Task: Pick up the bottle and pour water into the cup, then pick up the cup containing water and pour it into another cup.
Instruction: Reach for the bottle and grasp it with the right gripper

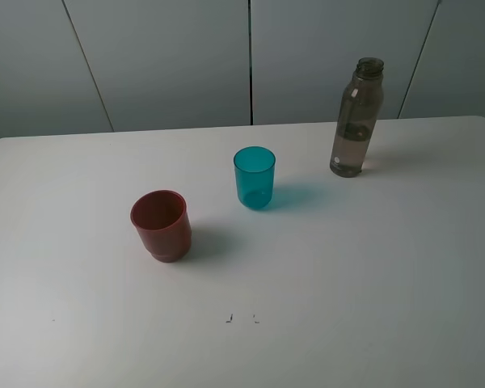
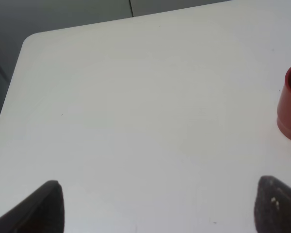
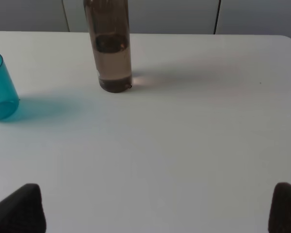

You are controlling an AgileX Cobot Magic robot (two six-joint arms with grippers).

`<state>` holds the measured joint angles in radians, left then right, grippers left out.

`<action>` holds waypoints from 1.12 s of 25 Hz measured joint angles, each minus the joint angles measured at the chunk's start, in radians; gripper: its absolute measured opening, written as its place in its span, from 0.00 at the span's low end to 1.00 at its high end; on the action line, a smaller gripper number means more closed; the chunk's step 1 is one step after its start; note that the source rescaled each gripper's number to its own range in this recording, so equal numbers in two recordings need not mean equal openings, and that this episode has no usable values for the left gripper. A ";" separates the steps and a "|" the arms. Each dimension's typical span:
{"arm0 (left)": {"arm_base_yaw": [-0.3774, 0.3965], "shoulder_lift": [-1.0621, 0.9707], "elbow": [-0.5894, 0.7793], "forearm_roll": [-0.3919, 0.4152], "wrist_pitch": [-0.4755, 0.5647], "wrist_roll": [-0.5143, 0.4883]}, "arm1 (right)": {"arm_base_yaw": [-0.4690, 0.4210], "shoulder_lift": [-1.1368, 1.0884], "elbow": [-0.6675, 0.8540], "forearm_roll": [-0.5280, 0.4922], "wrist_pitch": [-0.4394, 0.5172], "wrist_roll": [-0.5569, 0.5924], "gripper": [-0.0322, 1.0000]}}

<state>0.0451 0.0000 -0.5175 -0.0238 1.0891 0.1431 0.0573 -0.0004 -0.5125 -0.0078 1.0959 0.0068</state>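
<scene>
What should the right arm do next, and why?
Probably advance the right end effector toward the bottle. The end effector is open and empty, with bare surface between it and the bottle. The bottle stands upright, uncapped and ungrasped on the right side, and the teal cup looks empty, so pouring has not begun.

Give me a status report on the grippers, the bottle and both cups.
Left gripper open, empty; right gripper open, empty. Bottle upright, uncapped, untouched. Teal cup and red cup upright, apart. Nothing between right gripper and bottle.
</scene>
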 joint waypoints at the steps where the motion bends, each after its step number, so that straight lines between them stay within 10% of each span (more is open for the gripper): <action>1: 0.000 0.000 0.000 0.000 0.000 0.000 | 0.000 0.000 0.000 0.000 0.000 0.000 1.00; 28: 0.000 0.000 0.000 0.000 0.000 0.000 | 0.000 0.079 -0.055 0.008 -0.020 0.000 1.00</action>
<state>0.0451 0.0000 -0.5175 -0.0238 1.0891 0.1431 0.0573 0.0781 -0.5679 0.0000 1.0760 0.0068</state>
